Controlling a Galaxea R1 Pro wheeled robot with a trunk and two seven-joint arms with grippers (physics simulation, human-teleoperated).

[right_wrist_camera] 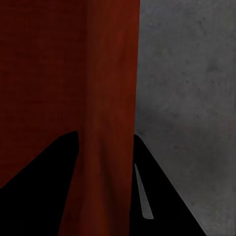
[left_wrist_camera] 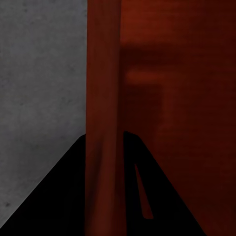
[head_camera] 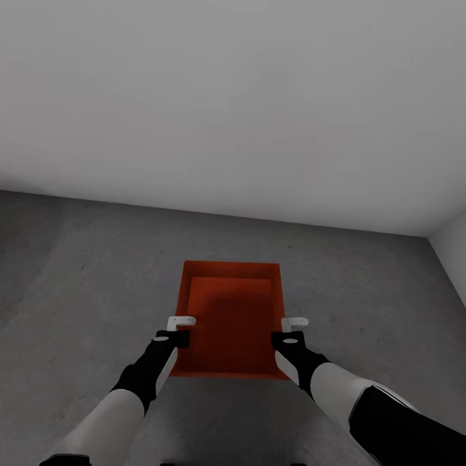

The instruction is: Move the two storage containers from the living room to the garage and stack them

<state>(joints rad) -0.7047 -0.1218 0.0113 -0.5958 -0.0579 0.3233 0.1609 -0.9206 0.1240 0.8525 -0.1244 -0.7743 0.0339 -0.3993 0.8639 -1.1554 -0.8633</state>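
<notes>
Storage container: one orange-red open-top bin seen from above in the head view, with a second inner rim outline showing inside it near its far end; whether that is a second bin nested in it cannot be told.
Where it is: over the floor, dark grey mottled concrete, toward the far wall and nearer the right corner of the floor than the left; whether it rests on the floor or is held just above it cannot be told.
Left hand: at the left long wall of the container, toward its near end. In the left wrist view, the wall runs between the two dark fingers, one outside and one inside, so the hand is clamped on that wall.
Right hand: at the right long wall, straight across from the left hand. In the right wrist view, the wall passes between the dark fingers, one on each side; clamped on it.
Arms: both reach forward from the near edge of the head view, black forearm sleeves toward the hands, white segments behind.
Room: plain white wall ahead, a second white wall at the right meeting it in a corner.
Container inside: bare orange-red bottom, darker in shadow at the middle.
</notes>
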